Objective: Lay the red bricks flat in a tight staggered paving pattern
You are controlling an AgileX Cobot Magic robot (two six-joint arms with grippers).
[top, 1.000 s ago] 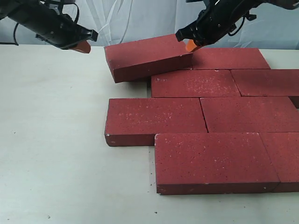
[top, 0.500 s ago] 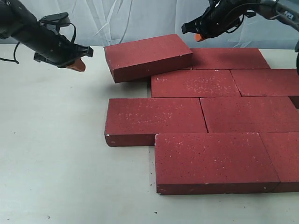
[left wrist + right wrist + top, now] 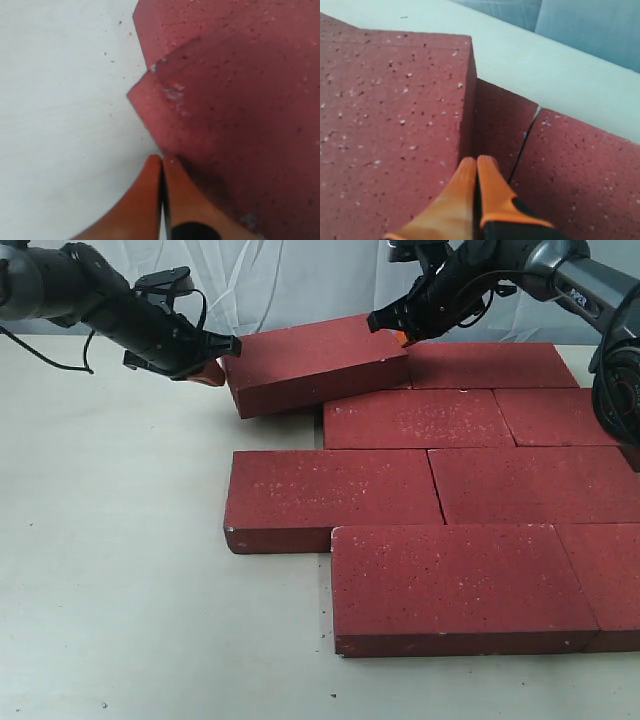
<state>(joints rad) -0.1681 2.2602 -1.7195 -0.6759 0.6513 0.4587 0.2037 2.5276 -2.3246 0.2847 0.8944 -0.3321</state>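
Note:
Several dark red bricks lie flat in staggered rows on the pale table. One loose red brick rests tilted at the back left, its right end propped on a laid brick. My left gripper is shut, its orange tips against that brick's left end. My right gripper is shut too, its orange tips at the brick's right end, over the laid bricks.
The pale table stretches bare to the left and front. A light curtain hangs behind the table. A front brick lies nearest the camera.
Both grippers moved in toward the tilted brick: the left one came right to its left end, the right one came down to its right end. The brick has barely shifted.

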